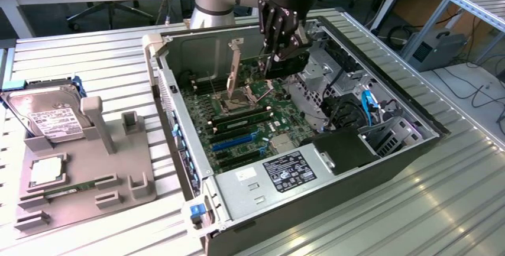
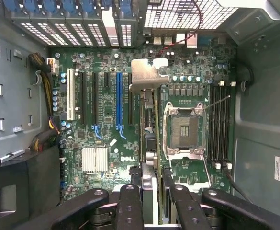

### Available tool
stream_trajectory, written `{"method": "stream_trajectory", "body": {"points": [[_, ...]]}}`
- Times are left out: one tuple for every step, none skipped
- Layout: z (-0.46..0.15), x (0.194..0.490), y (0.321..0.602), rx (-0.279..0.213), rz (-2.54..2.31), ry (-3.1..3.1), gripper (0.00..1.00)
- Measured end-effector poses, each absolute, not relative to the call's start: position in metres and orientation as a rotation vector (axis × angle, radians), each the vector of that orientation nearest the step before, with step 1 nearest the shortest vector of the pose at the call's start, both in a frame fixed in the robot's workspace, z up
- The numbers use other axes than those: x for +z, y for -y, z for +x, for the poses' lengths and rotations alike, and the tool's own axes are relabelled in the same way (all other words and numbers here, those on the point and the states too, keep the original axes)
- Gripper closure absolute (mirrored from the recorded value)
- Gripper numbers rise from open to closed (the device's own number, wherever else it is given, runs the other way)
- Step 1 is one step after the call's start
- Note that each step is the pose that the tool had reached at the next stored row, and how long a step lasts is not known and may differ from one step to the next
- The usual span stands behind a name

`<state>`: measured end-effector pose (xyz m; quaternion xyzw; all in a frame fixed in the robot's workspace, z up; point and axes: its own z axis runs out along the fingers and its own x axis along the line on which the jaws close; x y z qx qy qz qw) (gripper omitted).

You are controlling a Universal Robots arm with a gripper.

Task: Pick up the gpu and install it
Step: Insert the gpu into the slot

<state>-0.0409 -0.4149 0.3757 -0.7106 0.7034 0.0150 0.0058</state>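
We see the gripper (image 2: 151, 201) part-closed, pinching the gpu (image 2: 149, 120) edge-on, held above the motherboard (image 2: 101, 115) inside the open case (image 1: 394, 149). We judge misalignment with the blue slot (image 2: 119, 103) or a snagged bracket (image 2: 147, 74) could jam it.

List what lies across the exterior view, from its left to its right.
Hard drive → grey fixture tray → open computer case → gpu held in the gripper → black box on the floor.
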Motion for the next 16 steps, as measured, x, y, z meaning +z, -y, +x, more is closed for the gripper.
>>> {"method": "stream_trajectory", "body": {"points": [[-0.0409, 0.3754, 0.4149, 0.047, -2.224, -2.202, 0.73], [-0.0408, 0.3751, 0.415, 0.047, -2.224, -2.202, 0.73], [-0.0409, 0.3749, 0.4151, 0.047, -2.224, -2.202, 0.73], [-0.0409, 0.3747, 0.4152, 0.047, -2.224, -2.202, 0.73], [-0.0409, 0.3742, 0.4153, 0.047, -2.224, -2.202, 0.73], [-0.0409, 0.3738, 0.4154, 0.047, -2.224, -2.202, 0.73], [-0.0409, 0.3735, 0.4155, 0.047, -2.224, -2.202, 0.73], [-0.0409, 0.3734, 0.4156, 0.047, -2.224, -2.202, 0.73], [-0.0409, 0.3732, 0.4156, 0.047, -2.224, -2.202, 0.73], [-0.0409, 0.373, 0.4157, 0.047, -2.224, -2.202, 0.73], [-0.0409, 0.3727, 0.4158, 0.047, -2.224, -2.202, 0.73], [-0.0409, 0.3726, 0.4158, 0.047, -2.224, -2.202, 0.73], [-0.0409, 0.3717, 0.4162, 0.047, -2.224, -2.202, 0.73], [-0.0409, 0.3708, 0.4167, 0.047, -2.224, -2.202, 0.73], [-0.0409, 0.3706, 0.4168, 0.047, -2.224, -2.202, 0.73], [-0.041, 0.3705, 0.4169, 0.047, -2.224, -2.202, 0.73]]}}
